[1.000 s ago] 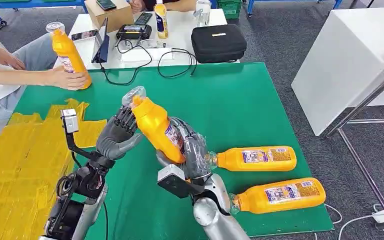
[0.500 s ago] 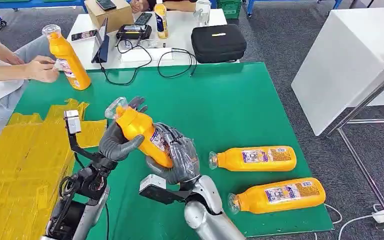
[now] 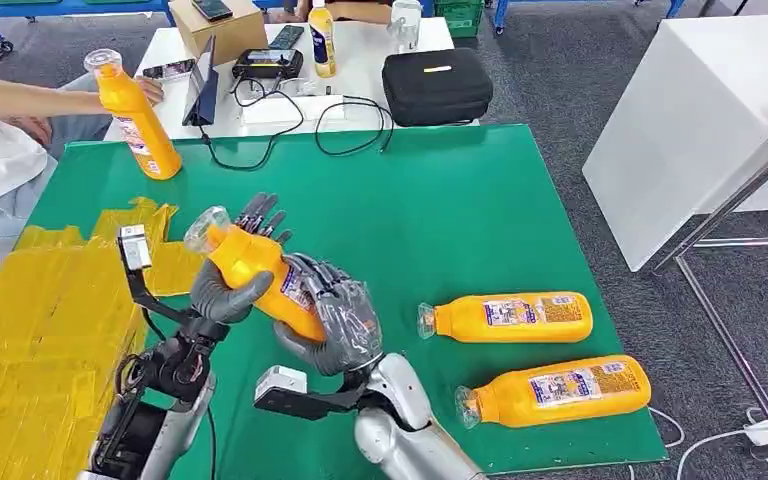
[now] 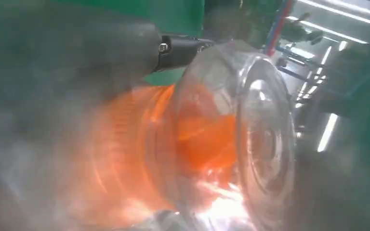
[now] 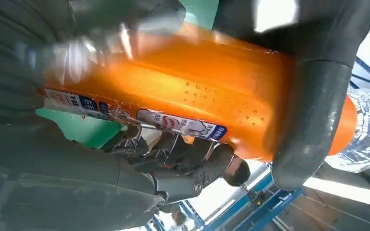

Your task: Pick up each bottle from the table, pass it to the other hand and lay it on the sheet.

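An orange bottle (image 3: pixel 260 278) with a clear cap is held tilted above the green table (image 3: pixel 460 220), cap toward the yellow sheet (image 3: pixel 40 330). My right hand (image 3: pixel 335 320) grips its lower body (image 5: pixel 197 91). My left hand (image 3: pixel 228 290) cups the neck end: its thumb (image 5: pixel 313 120) lies across the front and its fingers (image 3: pixel 260 213) stand straight and spread behind. The clear cap (image 4: pixel 250 139) looms close in the left wrist view. Two more orange bottles (image 3: pixel 508 317) (image 3: pixel 555 390) lie on their sides at the right. Another bottle (image 3: pixel 140 118) stands upright at the far left.
A person's arm (image 3: pixel 20 100) reaches in at the far left, hand behind the upright bottle. Past the green table's far edge a white table carries a black case (image 3: pixel 436 85), cables (image 3: pixel 350 125), a tablet and a small bottle. A white table (image 3: pixel 690 120) stands to the right.
My right hand has carried the bottle left toward the sheet. My left hand's fingers stayed open. The person let go of the upright bottle.
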Robot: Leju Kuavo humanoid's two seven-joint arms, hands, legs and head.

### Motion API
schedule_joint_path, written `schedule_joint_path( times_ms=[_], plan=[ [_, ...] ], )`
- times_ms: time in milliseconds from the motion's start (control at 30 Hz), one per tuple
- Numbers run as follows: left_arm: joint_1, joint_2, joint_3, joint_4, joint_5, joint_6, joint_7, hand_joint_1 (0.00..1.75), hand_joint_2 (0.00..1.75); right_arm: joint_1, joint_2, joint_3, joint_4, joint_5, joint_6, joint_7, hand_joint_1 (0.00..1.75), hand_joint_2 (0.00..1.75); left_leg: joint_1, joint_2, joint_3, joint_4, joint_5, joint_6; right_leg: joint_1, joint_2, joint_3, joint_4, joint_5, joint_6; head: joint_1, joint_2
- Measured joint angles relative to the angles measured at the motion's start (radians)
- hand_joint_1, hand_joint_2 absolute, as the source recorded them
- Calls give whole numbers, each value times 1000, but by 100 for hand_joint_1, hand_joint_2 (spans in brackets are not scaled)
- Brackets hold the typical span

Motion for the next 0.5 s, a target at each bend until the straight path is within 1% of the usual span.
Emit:
schedule_joint_path(
  times_ms=[33,67,100,133,500],
  plan=[
    [0,1,0,2,1,0,0,0,175,-1,0,2,2,-1,0,1,175,175,0,0,0,0,0,0,0,0,0,0,0,0,0,0],
    [0,2,0,4,1,0,0,31,175,-2,0,3,5,-3,-1,1,175,175,0,0,0,0,0,0,0,0,0,0,0,0,0,0],
    [0,2,0,7,4,0,-2,155,175,-3,0,5,8,-5,-2,1,175,175,0,0,0,0,0,0,0,0,0,0,0,0,0,0],
    [-1,2,0,10,6,-2,-5,175,175,-4,0,9,11,-9,-5,0,175,175,0,0,0,0,0,0,0,0,0,0,0,0,0,0],
    [-2,5,7,36,16,-5,-24,175,175,-10,1,28,29,-34,-19,0,175,175,0,0,0,0,0,0,0,0,0,0,0,0,0,0]
  ],
)
